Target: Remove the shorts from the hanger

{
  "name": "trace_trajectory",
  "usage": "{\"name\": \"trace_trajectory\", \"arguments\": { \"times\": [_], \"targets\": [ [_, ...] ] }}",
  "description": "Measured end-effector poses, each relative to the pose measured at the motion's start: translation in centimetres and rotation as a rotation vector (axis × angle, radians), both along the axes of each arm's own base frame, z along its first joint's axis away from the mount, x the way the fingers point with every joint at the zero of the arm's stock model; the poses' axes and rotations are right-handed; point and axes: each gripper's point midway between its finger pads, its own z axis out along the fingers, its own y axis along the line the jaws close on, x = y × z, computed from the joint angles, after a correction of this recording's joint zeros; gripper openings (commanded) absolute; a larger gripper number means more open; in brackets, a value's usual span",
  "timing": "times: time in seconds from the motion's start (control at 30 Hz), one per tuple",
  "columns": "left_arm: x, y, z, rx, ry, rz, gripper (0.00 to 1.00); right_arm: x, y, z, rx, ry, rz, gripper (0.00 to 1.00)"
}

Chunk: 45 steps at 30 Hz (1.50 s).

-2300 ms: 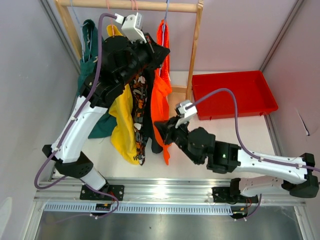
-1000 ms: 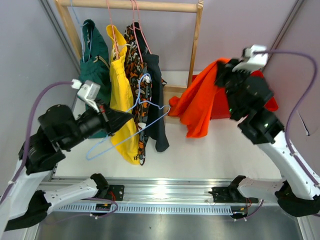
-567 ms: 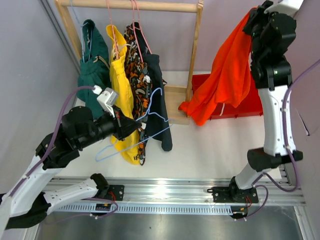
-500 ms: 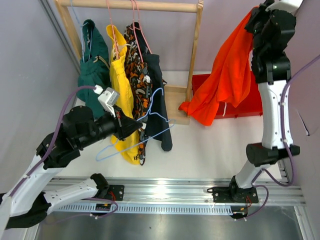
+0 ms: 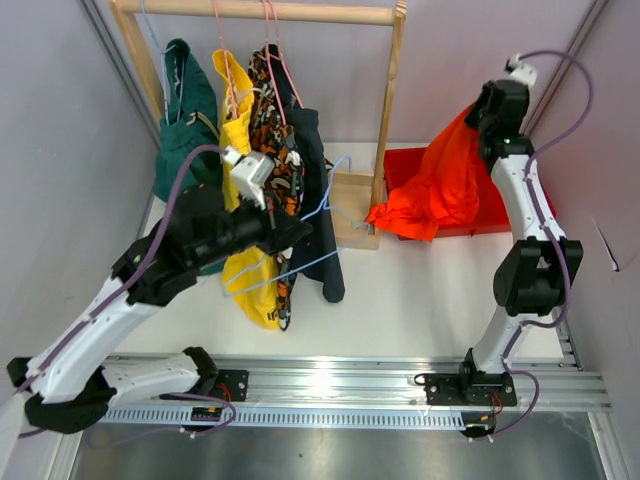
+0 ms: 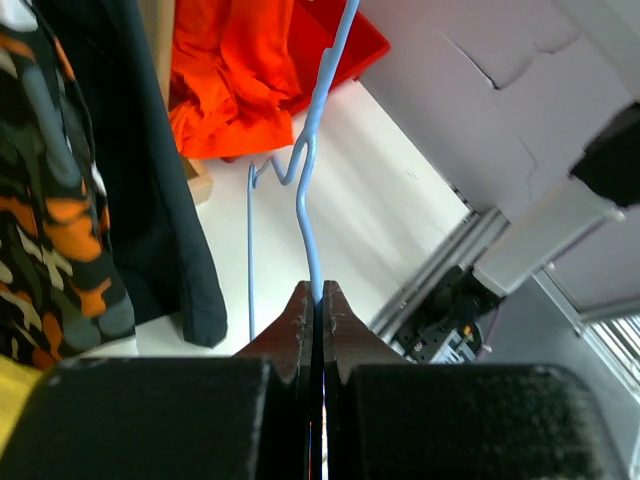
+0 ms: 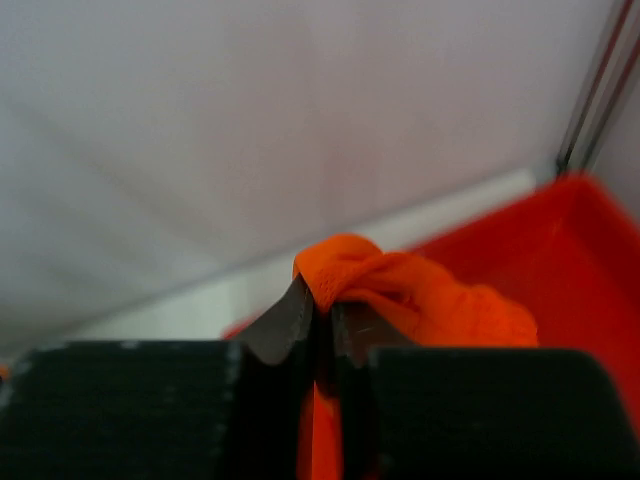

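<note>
Shorts (image 5: 435, 195), orange, masking red tray (image 5: 405, 165), right end effector (image 7: 320, 300) pinching fold

This is a robot lab cell, not a home. Plain pale walls (image 5: 60, 120) box me in, one close behind my right jaws. Under both jaws lies a bare white table (image 5: 420, 310), edged by the aluminium rail (image 5: 330, 385) holding my bases. Purple cables (image 5: 556, 53) loop off my arms. A small wooden rack (image 5: 390, 110) stands beyond my left jaws, a red tray (image 5: 405, 170) below my right.
</note>
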Motion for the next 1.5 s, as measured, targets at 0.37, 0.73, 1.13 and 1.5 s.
{"name": "trace_trajectory", "arguments": {
  "times": [0.37, 0.73, 1.13, 1.5],
  "targets": [
    [8.6, -3.9, 5.5, 0.034, -0.103, 0.191, 0.0, -9.2, 0.8, -15.1, 0.144, 0.259, 0.025, 0.99],
    [16.4, -6.1, 11.2, 0.013, -0.243, 0.394, 0.0, -18.7, 3.3, -10.2, 0.22, 0.07, 0.123, 0.99],
    [24.8, -8.5, 11.1, -0.069, -0.299, 0.468, 0.0, -24.1, 11.1, -10.0, 0.228, 0.06, 0.354, 0.99],
    [26.7, -9.4, 12.9, -0.181, -0.363, 0.473, 0.0, -25.0, 12.3, -12.3, 0.216, 0.119, 0.374, 0.99]
  ]
}}
